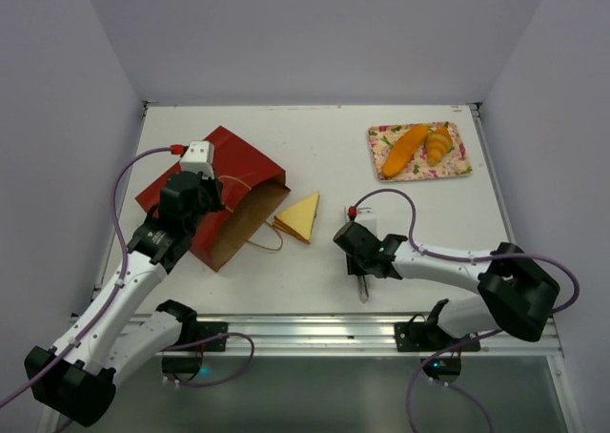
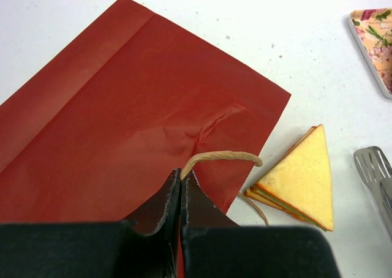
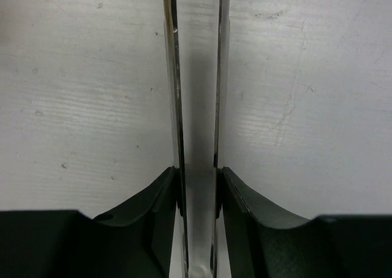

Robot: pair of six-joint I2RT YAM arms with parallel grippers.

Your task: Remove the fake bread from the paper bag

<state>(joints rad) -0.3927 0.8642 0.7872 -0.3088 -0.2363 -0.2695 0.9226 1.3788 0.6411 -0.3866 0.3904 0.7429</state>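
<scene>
The red paper bag (image 1: 214,166) lies flat at the left, its brown inside (image 1: 243,221) open toward the front right. My left gripper (image 1: 212,204) is shut on one tan loop handle (image 2: 220,157), fingertips pinched together (image 2: 182,175) over the red paper (image 2: 122,119). A triangular fake sandwich (image 1: 300,216) lies on the table just outside the bag's mouth and also shows in the left wrist view (image 2: 303,180). My right gripper (image 1: 361,269) is shut on metal tongs (image 3: 196,106) to the sandwich's right, low over the table (image 3: 197,174).
A pink-flowered tray (image 1: 376,152) at the back right holds a long orange loaf (image 1: 404,150) and a croissant (image 1: 438,145). The tongs' slotted tip (image 2: 372,166) and the tray's corner (image 2: 373,39) show at the left wrist view's right edge. White walls enclose the table.
</scene>
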